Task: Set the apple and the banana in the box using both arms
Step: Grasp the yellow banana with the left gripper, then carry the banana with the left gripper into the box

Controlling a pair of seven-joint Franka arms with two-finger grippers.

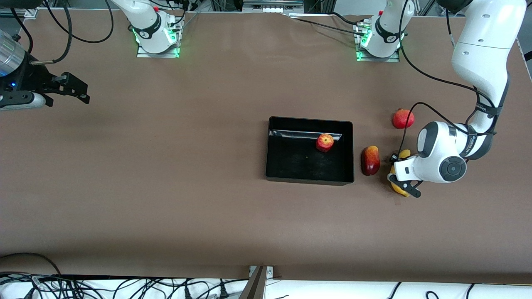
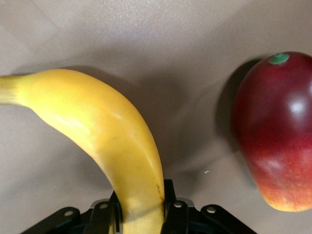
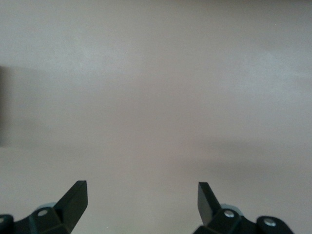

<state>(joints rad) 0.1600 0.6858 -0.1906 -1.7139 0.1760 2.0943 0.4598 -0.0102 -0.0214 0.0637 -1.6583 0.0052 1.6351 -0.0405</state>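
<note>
The red, yellow-streaked apple point(image 1: 324, 142) lies inside the black box point(image 1: 309, 179), close to the wall nearest the robots' bases. The yellow banana point(image 1: 400, 190) lies on the table beside the box, toward the left arm's end. My left gripper point(image 1: 395, 176) is down on it. In the left wrist view the banana point(image 2: 97, 122) runs between the fingers of the left gripper point(image 2: 140, 200), and both fingers press its sides. My right gripper point(image 1: 83, 93) is open and empty over bare table at the right arm's end, and its view shows it open point(image 3: 141, 187).
A red-yellow mango point(image 1: 370, 160) lies between the box and the banana, and shows in the left wrist view point(image 2: 275, 131). A round red fruit with a crown tip point(image 1: 403, 118) lies nearer the bases. A cable hangs from the left arm.
</note>
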